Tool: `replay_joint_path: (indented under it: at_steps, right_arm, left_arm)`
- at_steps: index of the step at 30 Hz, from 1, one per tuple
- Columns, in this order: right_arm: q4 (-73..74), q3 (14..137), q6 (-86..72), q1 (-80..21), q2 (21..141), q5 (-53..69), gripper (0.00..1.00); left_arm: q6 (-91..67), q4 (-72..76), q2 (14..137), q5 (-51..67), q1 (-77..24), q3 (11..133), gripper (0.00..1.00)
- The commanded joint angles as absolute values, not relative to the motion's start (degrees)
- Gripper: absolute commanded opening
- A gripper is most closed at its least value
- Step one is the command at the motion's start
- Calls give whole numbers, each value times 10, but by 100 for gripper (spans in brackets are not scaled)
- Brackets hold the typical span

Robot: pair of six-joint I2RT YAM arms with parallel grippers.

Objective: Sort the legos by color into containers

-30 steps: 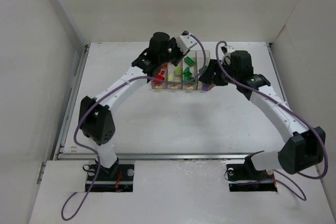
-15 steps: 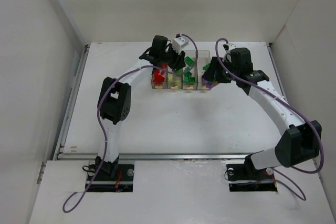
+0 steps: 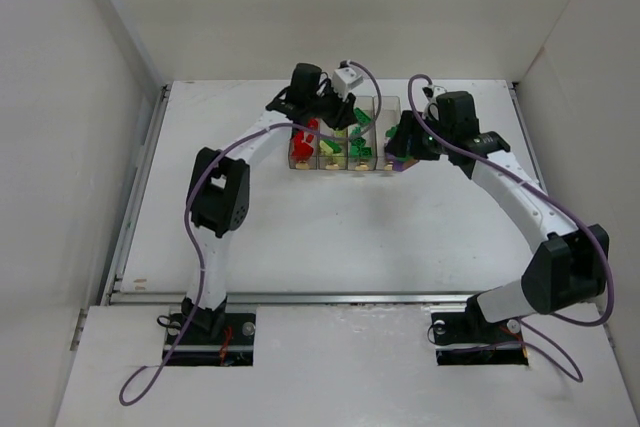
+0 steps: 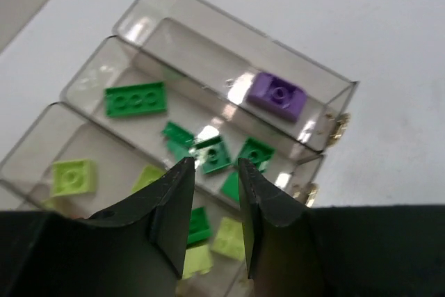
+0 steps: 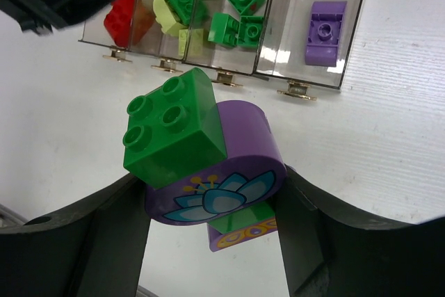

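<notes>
The right gripper (image 5: 212,196) stands just in front of the tab end of the containers (image 5: 348,46), on their purple side. Its fingers are closed on a clump of legos: a green brick (image 5: 174,133) on a round purple piece (image 5: 254,147). Inside the containers lie red bricks (image 5: 128,19), lime bricks (image 4: 73,175), green bricks (image 4: 135,99) and one purple brick (image 4: 278,95). Above the containers hangs the left gripper (image 4: 213,172), its fingers a little apart, with nothing between them.
</notes>
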State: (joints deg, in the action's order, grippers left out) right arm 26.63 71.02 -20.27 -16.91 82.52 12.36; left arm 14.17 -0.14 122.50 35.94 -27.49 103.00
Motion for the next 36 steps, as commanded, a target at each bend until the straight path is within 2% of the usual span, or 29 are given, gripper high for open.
replay_joint_path:
  at_steps: [1,4,6,7,10,14,21,28,36]
  right_arm:
    - [257,722,-200,-166,797,120,0]
    - [250,715,-200,-166,804,120,0]
    - [243,715,-200,-166,820,137,0]
    - [243,721,-200,-166,826,142,0]
    - [237,727,-200,-166,849,156,0]
    - [237,733,-187,-166,868,156,0]
    - [243,733,-168,-166,874,162,0]
    - [260,733,-151,-149,879,167,0]
    - [271,733,-134,-138,868,162,0]
  left_arm:
    - [209,-39,1202,294,-236,1075,28]
    - [284,-88,1196,300,-214,1075,42]
    - [428,-137,1196,316,-208,1095,53]
    - [476,-177,1203,316,-208,1095,56]
    - [630,-240,1217,316,-208,1106,57]
    - [731,-262,1223,316,-226,1100,60]
    - [737,-233,1255,315,-245,1100,61]
    - [858,-270,1271,298,-265,1106,52]
    - [894,-284,1309,298,-290,1117,52]
